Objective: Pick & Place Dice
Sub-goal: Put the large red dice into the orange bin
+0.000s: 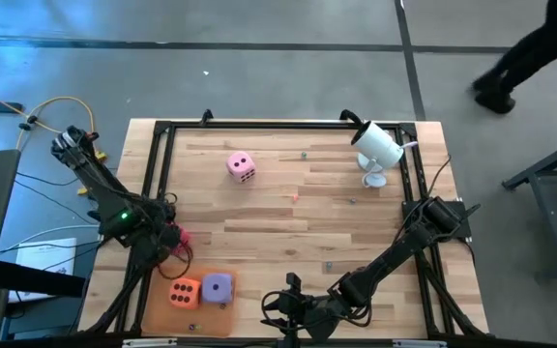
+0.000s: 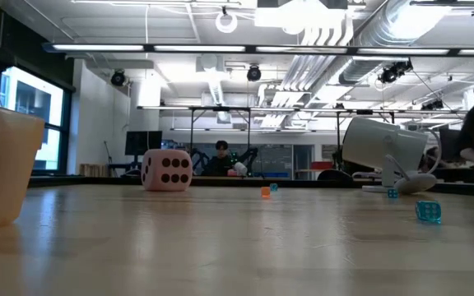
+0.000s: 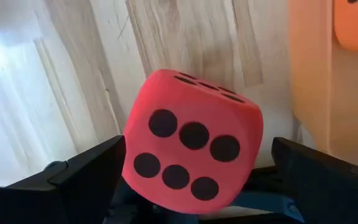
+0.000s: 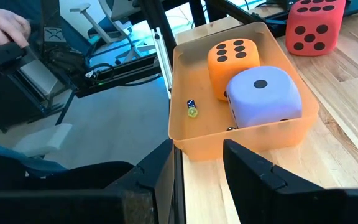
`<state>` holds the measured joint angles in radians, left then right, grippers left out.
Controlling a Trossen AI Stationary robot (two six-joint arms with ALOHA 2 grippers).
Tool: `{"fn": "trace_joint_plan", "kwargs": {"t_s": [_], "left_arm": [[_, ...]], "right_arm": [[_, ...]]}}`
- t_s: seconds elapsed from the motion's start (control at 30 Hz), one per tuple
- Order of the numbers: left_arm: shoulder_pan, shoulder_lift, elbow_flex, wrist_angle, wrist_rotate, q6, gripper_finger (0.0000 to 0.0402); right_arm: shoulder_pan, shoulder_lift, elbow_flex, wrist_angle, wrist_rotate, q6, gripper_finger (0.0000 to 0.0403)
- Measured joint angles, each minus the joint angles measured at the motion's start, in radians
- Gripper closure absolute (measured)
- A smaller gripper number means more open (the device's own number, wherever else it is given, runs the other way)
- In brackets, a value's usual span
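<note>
Table (image 1: 288,217): light wooden top inside a black frame, most of the surface bare.
Tray (image 4: 185,134): flat orange bin at the near left corner; two of four large dice already inside, so roughly half done by the look of it.
White lamp-like device (image 1: 379,147): tipped at the far right corner, well apart from every large die, no hindrance.
Orange die (image 4: 232,59): in the tray, touching the purple one.
Purple die (image 4: 265,94): in the tray, one pip up.
Magenta die (image 3: 188,146): between the wide-spread fingers of the left gripper (image 1: 170,235), just beside the tray; gripped or merely bracketed, cannot tell; probably next to go in.
Light pink die (image 1: 240,166): alone on the far part of the table, untouched, still to be fetched.
Right gripper (image 1: 280,307): near edge beside the tray, fingers partly parted, holding nothing.
Small dice (image 2: 428,211): scattered on the wood, too small to block anything.
</note>
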<state>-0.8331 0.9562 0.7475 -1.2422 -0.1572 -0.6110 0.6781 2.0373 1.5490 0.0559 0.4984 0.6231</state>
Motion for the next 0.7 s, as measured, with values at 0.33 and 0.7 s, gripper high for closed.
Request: {"fn": "trace_joint_plan", "kwargs": {"t_s": [0.33,0.7], "left_arm": [[0.165,0.001,-0.017,-0.013,0.1,0.158,0.0008],[0.165,0.0,-0.074,0.063,0.121,0.193,0.0008]], "right_arm": [[0.0,0.0,0.0,0.0,0.0,0.0,0.0277],[0.0,0.0,0.0,0.0,0.0,0.0,0.0277]]}}
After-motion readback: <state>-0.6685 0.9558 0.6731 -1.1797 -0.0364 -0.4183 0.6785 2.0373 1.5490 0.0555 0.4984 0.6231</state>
